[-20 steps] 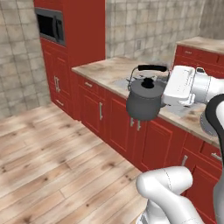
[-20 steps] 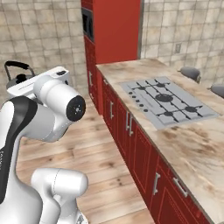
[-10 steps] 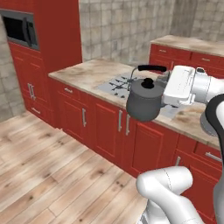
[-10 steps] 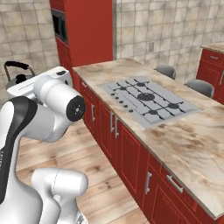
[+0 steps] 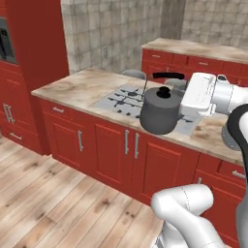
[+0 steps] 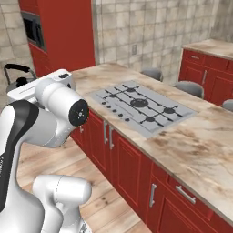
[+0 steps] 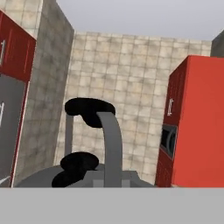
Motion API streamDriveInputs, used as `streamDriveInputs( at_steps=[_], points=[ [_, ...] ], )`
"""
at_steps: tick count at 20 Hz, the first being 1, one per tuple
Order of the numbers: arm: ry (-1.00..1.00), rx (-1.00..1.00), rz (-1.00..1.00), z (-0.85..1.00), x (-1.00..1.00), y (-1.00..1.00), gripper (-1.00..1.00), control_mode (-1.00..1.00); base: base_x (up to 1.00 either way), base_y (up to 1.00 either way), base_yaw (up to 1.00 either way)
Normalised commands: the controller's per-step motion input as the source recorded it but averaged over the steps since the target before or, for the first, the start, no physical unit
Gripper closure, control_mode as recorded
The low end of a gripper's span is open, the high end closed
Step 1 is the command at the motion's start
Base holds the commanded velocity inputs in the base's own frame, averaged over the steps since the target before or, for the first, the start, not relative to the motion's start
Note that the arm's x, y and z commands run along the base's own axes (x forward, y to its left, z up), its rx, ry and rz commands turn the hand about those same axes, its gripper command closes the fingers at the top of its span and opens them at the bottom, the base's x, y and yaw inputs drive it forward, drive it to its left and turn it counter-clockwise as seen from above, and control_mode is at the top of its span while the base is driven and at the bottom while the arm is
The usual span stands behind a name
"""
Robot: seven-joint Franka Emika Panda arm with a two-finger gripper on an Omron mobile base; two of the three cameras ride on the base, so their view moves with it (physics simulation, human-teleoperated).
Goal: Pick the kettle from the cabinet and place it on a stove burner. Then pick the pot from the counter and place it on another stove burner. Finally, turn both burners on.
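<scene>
Even, bright rendered light — no clear source, faint shadows, no glare — edges crisp, textures slightly coarse.

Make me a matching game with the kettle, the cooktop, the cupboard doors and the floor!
Things:
1. kettle
2. cooktop
3. cupboard doors
4. floor

Descriptions:
A. red, with grey bar handles
B. light wooden planks
C. dark grey, carried in the air at the robot's hand
D. flat light grey, set into the marbled counter

Pairs: 1-C, 2-D, 3-A, 4-B
</scene>
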Motion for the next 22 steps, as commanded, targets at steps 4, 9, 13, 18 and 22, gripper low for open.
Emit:
streamDriveInputs(
  at_steps=[4,9,13,18,22],
  points=[
    [0.0,0.0,0.0,0.0,0.0,0.0,1.0,1.0,0.45,0.3,-0.31],
    [0.0,0.0,0.0,0.0,0.0,0.0,1.0,1.0,0.45,0.29,-0.31],
    [0.0,0.0,0.0,0.0,0.0,0.0,1.0,1.0,0.46,0.32,-0.3],
    [0.0,0.0,0.0,0.0,0.0,0.0,1.0,1.0,0.49,0.32,-0.3],
    [0.0,0.0,0.0,0.0,0.0,0.0,1.0,1.0,0.55,0.3,-0.29]
  ],
)
